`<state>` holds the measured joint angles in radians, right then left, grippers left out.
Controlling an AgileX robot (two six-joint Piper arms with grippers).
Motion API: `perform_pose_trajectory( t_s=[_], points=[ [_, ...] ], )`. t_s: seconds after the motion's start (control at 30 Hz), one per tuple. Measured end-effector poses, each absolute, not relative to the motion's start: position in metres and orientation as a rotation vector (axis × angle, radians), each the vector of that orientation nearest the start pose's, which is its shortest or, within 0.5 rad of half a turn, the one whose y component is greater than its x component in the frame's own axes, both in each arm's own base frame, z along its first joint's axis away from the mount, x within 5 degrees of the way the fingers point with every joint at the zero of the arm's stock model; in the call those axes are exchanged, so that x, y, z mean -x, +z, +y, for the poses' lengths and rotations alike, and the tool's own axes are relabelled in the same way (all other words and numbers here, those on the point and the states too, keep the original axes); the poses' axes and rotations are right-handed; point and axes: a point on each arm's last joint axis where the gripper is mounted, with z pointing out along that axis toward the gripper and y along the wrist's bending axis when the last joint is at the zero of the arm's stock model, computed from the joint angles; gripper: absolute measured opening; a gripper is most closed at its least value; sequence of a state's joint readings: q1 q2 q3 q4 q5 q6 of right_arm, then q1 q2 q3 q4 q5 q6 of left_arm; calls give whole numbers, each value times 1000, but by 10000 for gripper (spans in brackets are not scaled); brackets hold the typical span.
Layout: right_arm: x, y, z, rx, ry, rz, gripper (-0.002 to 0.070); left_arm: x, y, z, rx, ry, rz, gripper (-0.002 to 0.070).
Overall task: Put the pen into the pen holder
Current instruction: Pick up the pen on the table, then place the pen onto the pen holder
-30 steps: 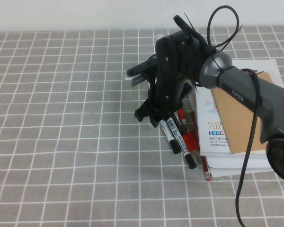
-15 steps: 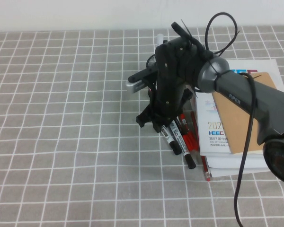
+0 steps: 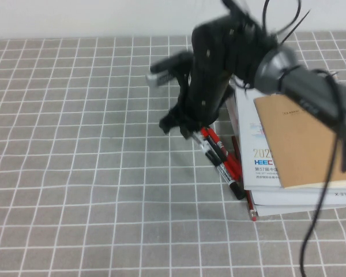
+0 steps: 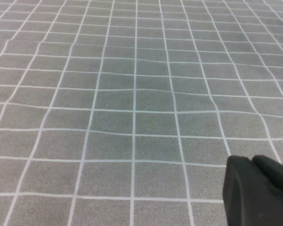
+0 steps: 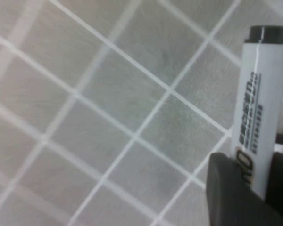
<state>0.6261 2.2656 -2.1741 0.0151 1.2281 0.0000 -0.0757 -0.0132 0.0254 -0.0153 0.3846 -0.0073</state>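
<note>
The grey checked tablecloth (image 3: 75, 144) covers the whole table under me. My right arm (image 3: 300, 81) reaches in over the stack of books and papers (image 3: 288, 144), which lies at the right side of the cloth with a brown notebook (image 3: 297, 138) on top. My right gripper (image 3: 187, 128) hangs just off the left edge of that stack, near its far corner, above the cloth. Its jaws are clamped on the pen (image 5: 257, 103): in the right wrist view the white barrel with printed lettering runs up between my two dark fingers (image 5: 231, 193), and its black end sticks out past them over the grid lines. Just beside the stack's left edge, nearer the camera than my right gripper, a loose bunch of pens lies on the cloth: red pens (image 3: 230, 164) and a darker marker (image 3: 216, 157), close together and slanting toward the stack's near corner. I cannot make out the pen holder. My left gripper (image 4: 262, 190) shows only as a dark fingertip at the corner of the left wrist view, over bare cloth, and its jaws are shut
</note>
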Motion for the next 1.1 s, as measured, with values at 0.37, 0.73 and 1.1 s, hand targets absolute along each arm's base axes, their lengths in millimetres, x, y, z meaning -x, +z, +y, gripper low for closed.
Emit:
perform_pose_trajectory(
  t_s=[0.37,0.73,1.1],
  points=[
    [-318,296,264,761,388,2226,104,-52,171,-4,-55,-72,1880,-5],
    [-314,298,221,404,512,1578,103,-52,171,-4,-55,-72,1880,-5],
    [-388,282,232,324,463,1441,103,-52,171,-4,-55,-72,1880,-5]
  ],
)
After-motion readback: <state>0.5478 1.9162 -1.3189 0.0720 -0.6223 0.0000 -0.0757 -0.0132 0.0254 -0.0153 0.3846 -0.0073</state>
